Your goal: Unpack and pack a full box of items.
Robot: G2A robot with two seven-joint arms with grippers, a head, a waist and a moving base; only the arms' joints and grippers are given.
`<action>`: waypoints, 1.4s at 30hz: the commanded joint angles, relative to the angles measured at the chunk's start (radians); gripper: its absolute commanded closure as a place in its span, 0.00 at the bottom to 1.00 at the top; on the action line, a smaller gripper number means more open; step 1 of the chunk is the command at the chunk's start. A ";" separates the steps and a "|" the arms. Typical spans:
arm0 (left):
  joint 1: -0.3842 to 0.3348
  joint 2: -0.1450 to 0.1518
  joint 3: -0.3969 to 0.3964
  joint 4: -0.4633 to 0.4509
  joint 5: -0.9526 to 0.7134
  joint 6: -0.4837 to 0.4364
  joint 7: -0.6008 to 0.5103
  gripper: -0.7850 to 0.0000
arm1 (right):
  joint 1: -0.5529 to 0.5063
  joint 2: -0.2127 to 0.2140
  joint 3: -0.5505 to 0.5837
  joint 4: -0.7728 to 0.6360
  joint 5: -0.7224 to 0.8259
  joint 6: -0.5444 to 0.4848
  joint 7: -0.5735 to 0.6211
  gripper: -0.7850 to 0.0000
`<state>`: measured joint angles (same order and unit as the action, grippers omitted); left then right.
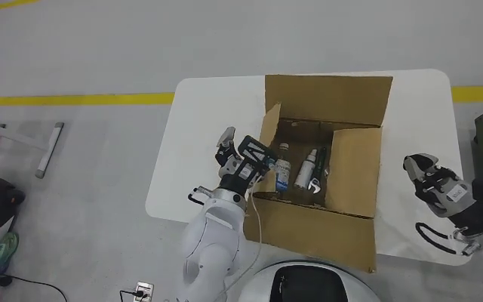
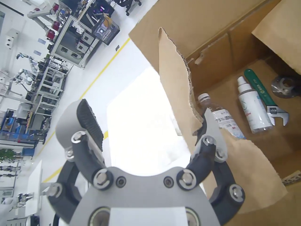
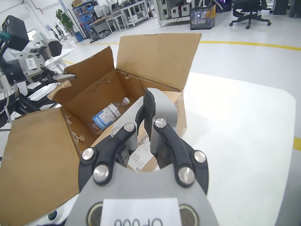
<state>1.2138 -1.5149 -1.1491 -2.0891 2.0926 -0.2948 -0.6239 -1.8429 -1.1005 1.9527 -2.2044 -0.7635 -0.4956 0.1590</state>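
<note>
Top view has the left gripper (image 1: 243, 147) at the left side of the open cardboard box (image 1: 328, 98). Its fingers are spread wide astride the upright side flap (image 2: 178, 90), one over the white table (image 1: 204, 136) and the other just inside the box, clasping nothing. The right gripper (image 3: 145, 104) hangs above the table to the right of the box, apart from it, with its fingers drawn close together and empty. On the box floor a clear bottle (image 2: 225, 121), a white spray bottle (image 2: 252, 111) and a green-handled wrench (image 2: 261, 92) lie side by side. Their long axes run away from the robot, caps and handle toward the far wall. A round metal part (image 2: 283, 86) lies beside the wrench
</note>
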 commanded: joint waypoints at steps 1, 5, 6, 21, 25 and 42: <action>-0.010 0.002 -0.025 0.000 -0.001 -0.008 0.000 0.00 | 0.008 0.001 -0.007 -0.006 -0.003 -0.012 0.013 1.00; -0.031 0.007 -0.070 0.007 -0.002 -0.041 0.002 0.00 | 0.031 0.004 -0.037 -0.011 -0.019 -0.036 0.049 1.00; -0.035 0.008 -0.079 0.009 -0.007 -0.047 0.004 0.00 | 0.038 0.004 -0.045 -0.011 -0.024 -0.037 0.056 1.00; -0.125 0.017 -0.177 0.087 0.003 -0.041 0.004 0.00 | 0.122 0.011 -0.140 0.017 -0.061 -0.029 0.152 1.00; -0.130 0.020 -0.179 0.136 0.032 -0.033 0.004 0.00 | 0.135 0.012 -0.156 0.027 -0.066 -0.019 0.168 1.00; -0.118 0.027 -0.199 0.249 0.049 0.006 0.012 0.00 | 0.146 0.015 -0.186 0.037 -0.081 0.008 0.189 1.00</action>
<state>1.0947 -1.4884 -1.3471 -1.8418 2.1432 -0.2908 -0.6113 -1.6966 -1.0857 1.7669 -2.1670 -0.8435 -0.4875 0.3481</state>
